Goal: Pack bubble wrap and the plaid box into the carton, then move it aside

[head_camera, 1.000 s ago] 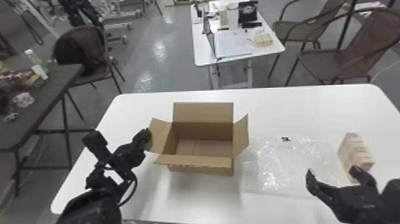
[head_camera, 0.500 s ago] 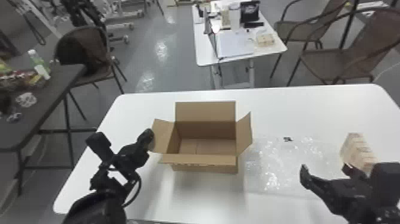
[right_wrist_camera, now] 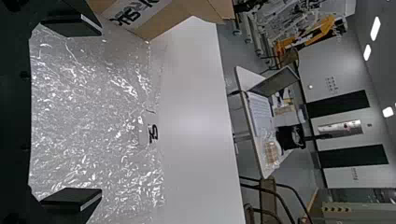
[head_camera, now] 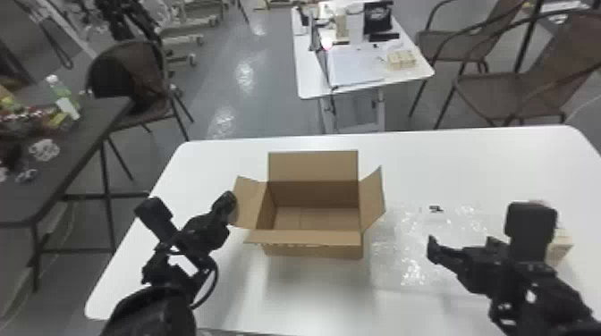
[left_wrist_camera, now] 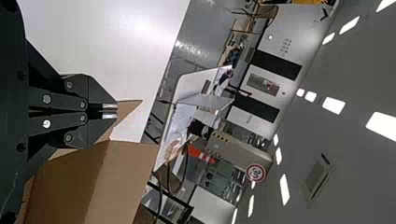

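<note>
On the white table [head_camera: 469, 165], bare strips run along the far side of the open carton [head_camera: 313, 251] and along its near side. From above, a hand could drop straight in. From the left, the raised left flap [head_camera: 250, 201] stands between the left gripper [head_camera: 229, 203] and the opening; the right flap [head_camera: 372, 199] flanks the other side. The right arm [head_camera: 527, 277] crosses in front of the plaid box [head_camera: 560, 245].

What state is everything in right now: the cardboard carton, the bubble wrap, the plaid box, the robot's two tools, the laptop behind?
Carton: upright, flaps spread, empty.
Bubble wrap: laid out flat on the table, unpacked.
Plaid box: outside the carton, partly hidden behind the right arm.
Left tool: closed, by the carton's left flap; grip on it unclear.
Right tool: wide open over the wrap.
Laptop: open.
</note>
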You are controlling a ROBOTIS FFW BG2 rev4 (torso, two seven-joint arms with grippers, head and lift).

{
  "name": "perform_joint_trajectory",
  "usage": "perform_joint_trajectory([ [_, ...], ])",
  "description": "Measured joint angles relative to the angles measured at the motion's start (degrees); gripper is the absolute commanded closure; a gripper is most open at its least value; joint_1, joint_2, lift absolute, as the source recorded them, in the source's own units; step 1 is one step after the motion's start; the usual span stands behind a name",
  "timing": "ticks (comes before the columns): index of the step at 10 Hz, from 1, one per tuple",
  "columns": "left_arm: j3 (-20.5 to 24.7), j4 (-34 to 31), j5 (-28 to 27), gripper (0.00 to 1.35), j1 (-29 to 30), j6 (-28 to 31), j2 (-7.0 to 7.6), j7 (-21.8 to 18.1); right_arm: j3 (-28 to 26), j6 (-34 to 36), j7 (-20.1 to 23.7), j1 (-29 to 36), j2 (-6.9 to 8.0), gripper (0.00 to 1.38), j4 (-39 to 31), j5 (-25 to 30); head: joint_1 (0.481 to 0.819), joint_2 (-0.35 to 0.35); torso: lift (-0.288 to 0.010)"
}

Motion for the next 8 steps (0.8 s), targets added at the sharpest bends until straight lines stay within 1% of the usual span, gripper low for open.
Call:
perform_joint_trajectory([
  [1,-0.2,0.0,0.1,1.21,-0.1,0.0,-0.01,0.0,0.9,4.2,-2.4,-2.2,0.0,0.09,0.6,-0.4,0.695,0.249,-0.065],
  [2,-0.5,0.0,0.3,1.21,-0.1,0.0,-0.02,0.0,1.7,7.0,-4.6,-4.4,0.0,0.09,2.2,-1.9,0.695,0.249,-0.065],
  [3,-0.8,0.0,0.4,1.21,-0.1,-0.2,-0.06,0.0,2.1,9.5,-5.1,-6.9,0.0,0.09,4.6,-3.7,0.695,0.254,-0.065],
  [5,-1.2,0.0,0.5,1.21,-0.5,-0.4,-0.17,0.1,2.8,13.8,-6.6,-11.2,0.0,0.11,8.9,-4.9,0.695,0.252,-0.065],
  [8,-1.3,0.0,0.7,1.21,-0.7,-0.7,-0.27,0.1,3.5,15.7,-6.7,-15.5,0.0,0.15,17.4,-5.6,0.695,0.252,-0.065],
])
